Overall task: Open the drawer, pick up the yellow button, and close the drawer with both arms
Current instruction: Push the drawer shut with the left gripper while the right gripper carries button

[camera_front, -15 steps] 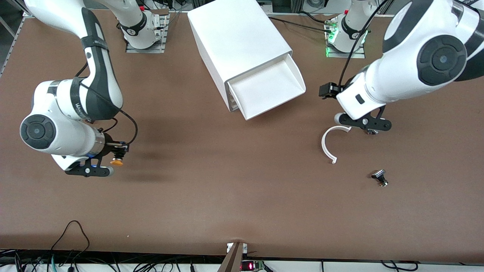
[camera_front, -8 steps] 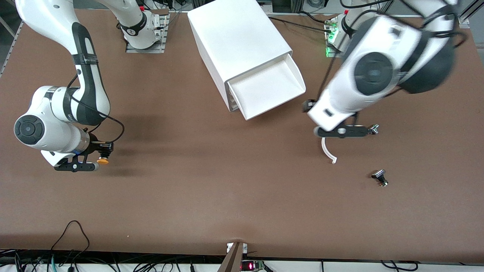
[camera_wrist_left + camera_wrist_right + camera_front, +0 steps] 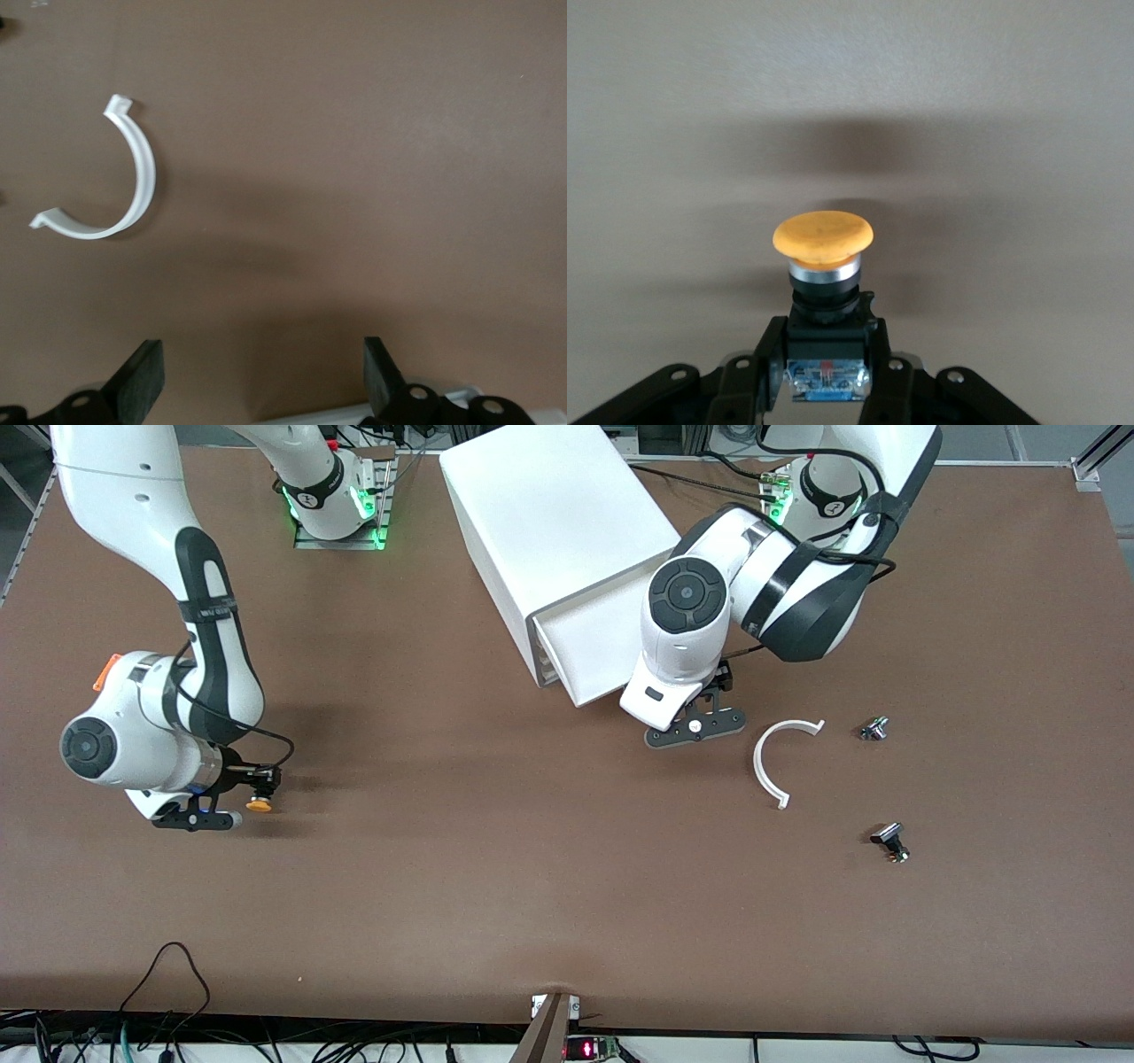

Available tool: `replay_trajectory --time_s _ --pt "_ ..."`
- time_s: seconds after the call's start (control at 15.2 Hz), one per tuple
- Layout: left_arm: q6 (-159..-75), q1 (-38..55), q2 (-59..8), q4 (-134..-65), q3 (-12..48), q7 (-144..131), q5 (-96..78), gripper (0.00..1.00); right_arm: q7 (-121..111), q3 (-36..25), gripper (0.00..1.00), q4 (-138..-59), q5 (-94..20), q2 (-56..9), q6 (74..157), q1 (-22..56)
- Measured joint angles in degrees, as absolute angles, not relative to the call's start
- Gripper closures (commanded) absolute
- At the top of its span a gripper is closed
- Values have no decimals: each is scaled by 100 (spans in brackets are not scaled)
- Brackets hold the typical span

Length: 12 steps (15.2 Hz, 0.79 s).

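The small push button with its rounded orange-yellow cap (image 3: 823, 238), light, rigid and smooth-domed, sits pinched by its squarer black-and-blue body in the right end effector (image 3: 237, 808) over the brown worktop (image 3: 496, 868), while the left end effector (image 3: 695, 727), spread wide and empty, hovers beside the open white plastic drawer (image 3: 589, 638).

A robotics lab. Two white arms (image 3: 177, 646) are bolted to a brown counter (image 3: 532, 886). Loose cables (image 3: 168, 992) trail along its edge.

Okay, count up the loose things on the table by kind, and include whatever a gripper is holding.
Orange-capped button, held in the right gripper: 1
Curved white strip: 1
Small dark metal parts: 2
Total: 4
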<state>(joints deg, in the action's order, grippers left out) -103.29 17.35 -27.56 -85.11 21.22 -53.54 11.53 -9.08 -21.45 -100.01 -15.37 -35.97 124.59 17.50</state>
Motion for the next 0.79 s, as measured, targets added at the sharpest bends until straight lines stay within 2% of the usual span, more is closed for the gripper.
replay_trajectory --time_s 0.13,0.2,0.26,0.33,0.4,0.46,0.53,0.79 --pt "-10762 1728 -2633 -8913 2126 -5522 1153 2 -928 -2143 100 -10057 -1554 -3717 12644 1749" --pt "-10856 1730 -2570 -9068 2146 -5636 1153 2 -929 -2141 81 -10091 -1555 -3740 12710 1749" --pt "-10915 1730 -2513 -9206 2193 -5767 1153 2 -930 -2139 69 -10112 -1555 -3751 12740 1749" --pt "-10956 1728 -2472 -9311 2245 -5891 1128 3 -930 -2138 48 -10120 -1555 -3753 12751 1749" --pt "-10978 1726 -2439 -9401 2276 -5975 1068 4 -930 -2137 33 -10120 -1556 -3753 12755 1749" --pt "-11005 1724 -2406 -9486 2288 -6019 984 5 -930 -2136 13 -10119 -1559 -3753 12764 1749" --pt "-11029 1723 -2373 -9559 2295 -6057 924 7 -930 -2136 1 -10116 -1562 -3750 12770 1749" --pt "-11320 1718 -2288 -9883 2465 -6563 872 5 -946 -2103 1 -10009 -1565 -3648 12770 1812"
